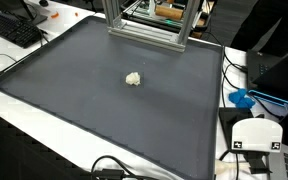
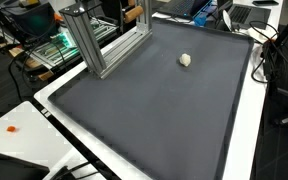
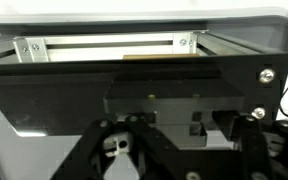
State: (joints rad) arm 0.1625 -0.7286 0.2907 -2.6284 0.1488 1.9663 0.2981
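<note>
- The lump (image 1: 133, 78) is small, off-white and crumpled, with a rough, knobbly outline.
- It lies alone on the dark mat (image 1: 64, 110), well apart from every edge. In an exterior view it sits a little beyond the middle; in an exterior view (image 2: 185, 60) it sits far and to the right.
- My gripper (image 3: 182, 165) shows only in the wrist view, as dark linkages along the bottom edge. The fingertips are cut off, so I cannot tell whether the jaws are open or closed, and I see nothing between them.
- The lump is not in the wrist view.
- An aluminium frame (image 1: 149, 25) stands at the far edge of the mat, well apart from the lump. In the wrist view its bar (image 3: 104, 45) runs across the top, above a black panel (image 3: 184, 85).
- The mat between the lump and the frame is bare.
- A keyboard (image 1: 14, 30) lies far left on the white table (image 1: 24, 120).
- A blue object (image 1: 242, 98) lies off the mat's right edge, with a white box (image 1: 256, 135) nearer.
- Black cables (image 1: 114, 165) curl at the near edge.
</note>
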